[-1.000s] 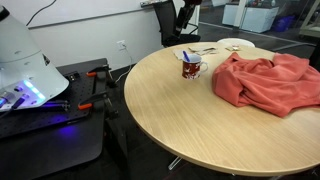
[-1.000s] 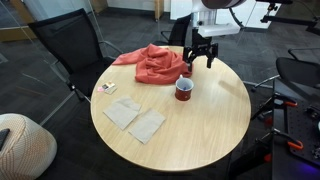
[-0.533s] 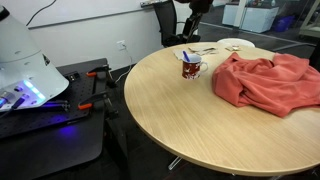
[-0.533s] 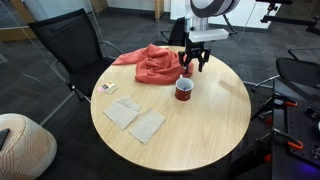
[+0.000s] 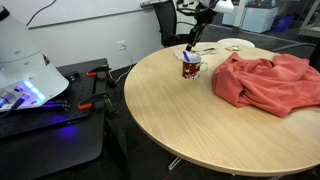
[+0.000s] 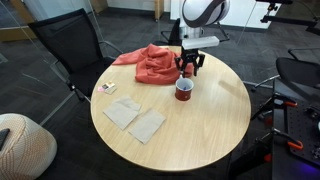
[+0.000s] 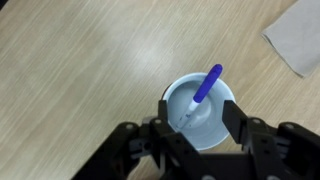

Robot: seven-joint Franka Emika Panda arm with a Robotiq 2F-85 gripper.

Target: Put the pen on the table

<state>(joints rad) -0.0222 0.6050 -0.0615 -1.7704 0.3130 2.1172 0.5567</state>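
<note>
The blue-purple pen (image 7: 207, 85) stands tilted inside a white-lined mug (image 7: 214, 125), its whitish end down at the mug's bottom. The mug stands on the round wood-grain table (image 7: 70, 70) and shows in both exterior views (image 5: 190, 67) (image 6: 184, 89). My gripper (image 7: 198, 120) is open and hangs just above the mug, one finger on each side of the rim. It also shows in both exterior views (image 5: 193, 40) (image 6: 190, 68). It touches neither the pen nor the mug. The table top is seen in both exterior views (image 5: 180, 125) (image 6: 200, 135).
A red cloth (image 6: 155, 65) (image 5: 265, 80) lies heaped beside the mug. Two paper napkins (image 6: 135, 118) and a small card (image 6: 107, 88) lie on the table. A black chair (image 6: 70, 50) and a black bench with red clamps (image 5: 60, 115) stand near the table.
The gripper has come down and moved over the mug, from well above it to just over its rim. The mug, pen and cloth have not moved.
</note>
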